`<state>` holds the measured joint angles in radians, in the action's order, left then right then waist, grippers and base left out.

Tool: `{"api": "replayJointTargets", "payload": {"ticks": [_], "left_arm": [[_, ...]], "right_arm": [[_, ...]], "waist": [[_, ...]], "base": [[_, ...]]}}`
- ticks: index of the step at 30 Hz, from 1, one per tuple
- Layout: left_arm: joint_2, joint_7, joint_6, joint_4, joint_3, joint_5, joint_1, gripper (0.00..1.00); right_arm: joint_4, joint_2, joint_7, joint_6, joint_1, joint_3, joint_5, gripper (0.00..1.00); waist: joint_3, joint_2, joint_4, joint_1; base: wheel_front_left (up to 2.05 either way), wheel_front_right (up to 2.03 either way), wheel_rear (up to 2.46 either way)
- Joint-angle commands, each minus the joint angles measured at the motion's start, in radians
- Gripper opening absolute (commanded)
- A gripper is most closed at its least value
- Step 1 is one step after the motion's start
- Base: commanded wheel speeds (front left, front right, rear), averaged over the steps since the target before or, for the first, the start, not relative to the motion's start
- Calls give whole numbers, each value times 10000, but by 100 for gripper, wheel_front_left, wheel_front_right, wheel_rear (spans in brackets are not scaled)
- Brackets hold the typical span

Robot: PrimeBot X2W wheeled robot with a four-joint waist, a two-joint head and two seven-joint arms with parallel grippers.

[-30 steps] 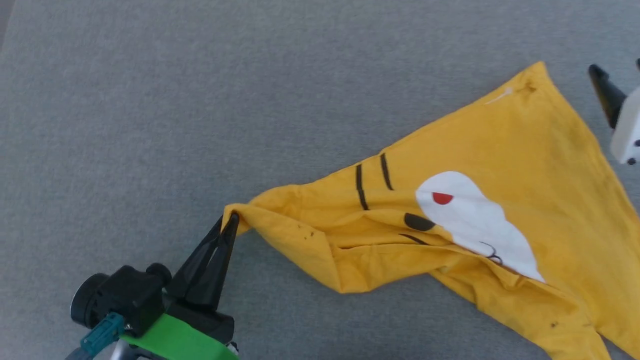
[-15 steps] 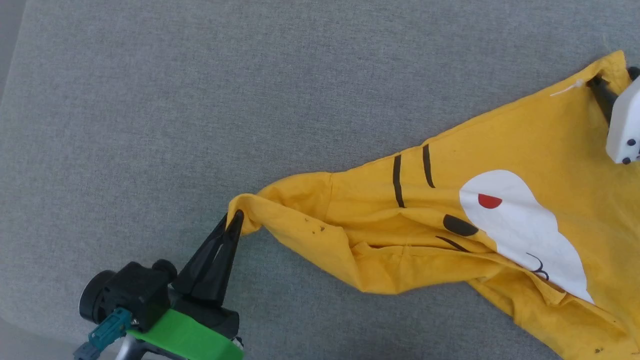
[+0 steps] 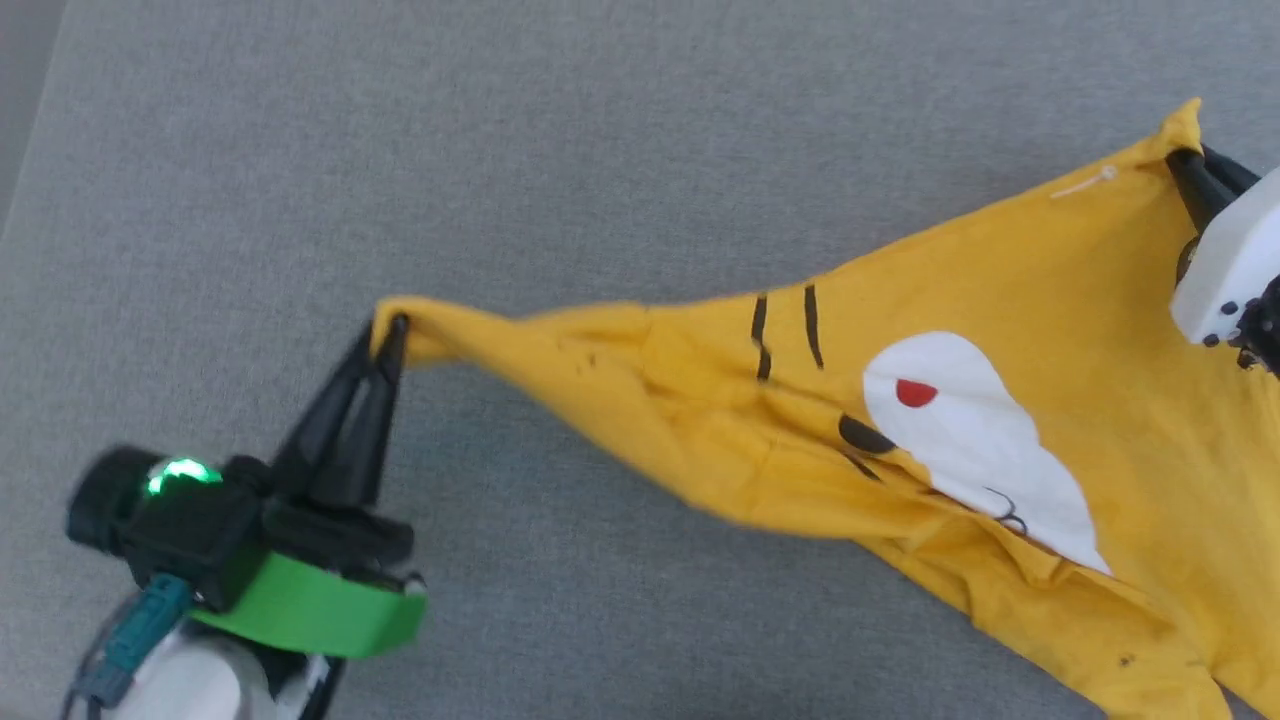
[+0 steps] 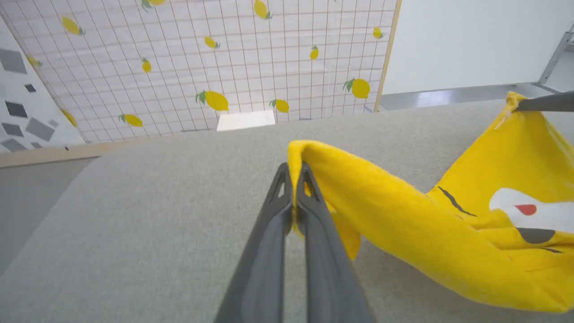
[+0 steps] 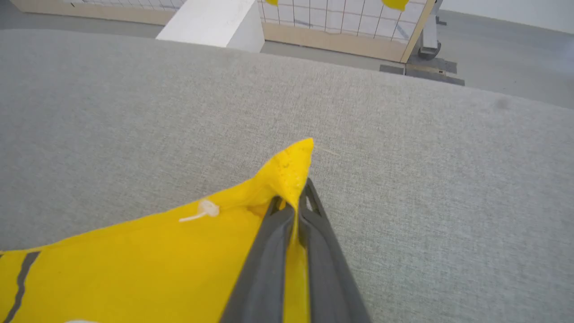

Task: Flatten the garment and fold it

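The yellow T-shirt lay print side up on the grey fabric surface, pulled out into a long wedge and creased below the print. Take its white patch as your reference: the red dot sat inside the patch near its upper left edge, and two black whisker stripes stood just up and to the left of it.

Far to the left of the patch, you had the left gripper pinched together on a corner of the cloth. In the left wrist view, the yellow edge folded over the closed fingertips and hung clear of the surface there.

Up and to the right of the patch, you had the right gripper clamped on the opposite corner. In the right wrist view, a yellow point rose between the closed fingers. A small white plastic tag fastener lay on the hem just left of that grip.

Farther from the patch, beyond the surface's far edge, stood a lemon-print grid panel and a white block.
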<state>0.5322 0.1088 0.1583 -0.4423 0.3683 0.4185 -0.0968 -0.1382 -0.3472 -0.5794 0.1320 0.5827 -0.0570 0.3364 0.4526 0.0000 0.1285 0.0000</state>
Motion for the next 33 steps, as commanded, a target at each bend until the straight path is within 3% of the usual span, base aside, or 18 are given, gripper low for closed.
{"api": "replayJointTargets", "payload": {"ticks": [1,6,13,23,33], "left_arm": [[107,351,-84,174,-134,-267,-454,0],[24,1128,-362,859,-573,-314,-1524,0],[218,934,-784,1514,-876,-14,-2839,0],[493,-599,-1177,749,-1282,1166,-4656,0],[471,-2592,-1511,1103,-907,2136,-6688,0]], "right_arm": [[185,162,374,-13,-178,-167,148,0],[1052,547,1277,-13,-640,-572,460,0],[2290,959,1794,-13,-1013,-836,698,0],[3525,1191,1405,-13,-480,-291,1211,0],[3385,973,192,-13,883,371,1754,0]], "waist": [[-937,0,-644,0],[-1993,0,-1170,0],[-3026,0,-1739,0],[-4143,0,-2356,0],[-4325,0,-2726,0]], "base": [[0,0,0],[0,0,0],[0,0,0],[0,0,0],[0,0,0]]}}
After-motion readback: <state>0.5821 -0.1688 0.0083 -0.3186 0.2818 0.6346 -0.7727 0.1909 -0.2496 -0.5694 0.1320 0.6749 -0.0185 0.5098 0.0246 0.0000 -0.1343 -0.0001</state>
